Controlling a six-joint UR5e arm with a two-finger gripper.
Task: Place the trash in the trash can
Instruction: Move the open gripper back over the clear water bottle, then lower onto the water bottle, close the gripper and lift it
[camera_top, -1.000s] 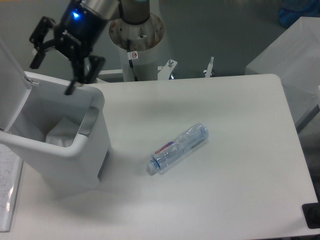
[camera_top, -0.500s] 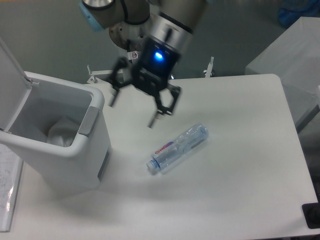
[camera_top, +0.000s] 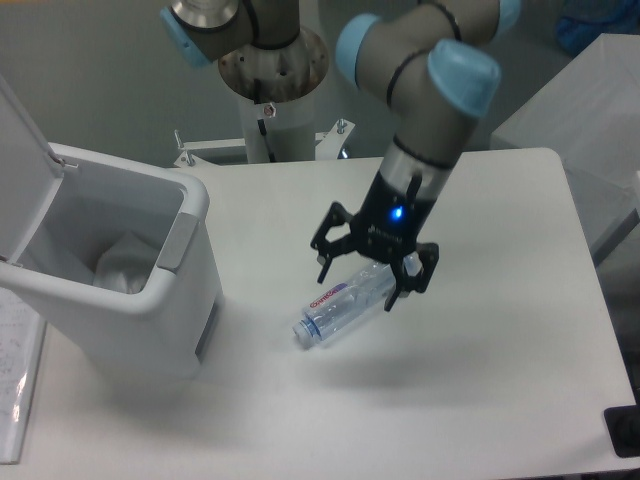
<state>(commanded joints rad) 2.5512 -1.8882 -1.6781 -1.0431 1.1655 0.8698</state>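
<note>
Here the black hand (camera_top: 374, 272), fingers spread, hovers well above the clear ribbed bottle (camera_top: 345, 300).

White table (camera_top: 500, 390) on grey floor (camera_top: 100, 70); pale, perhaps covered, furniture (camera_top: 590, 110) at right.

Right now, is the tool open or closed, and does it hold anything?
Tool: open, holding nothing; its fingers are still high above the bottle, which lies on the table.
</note>
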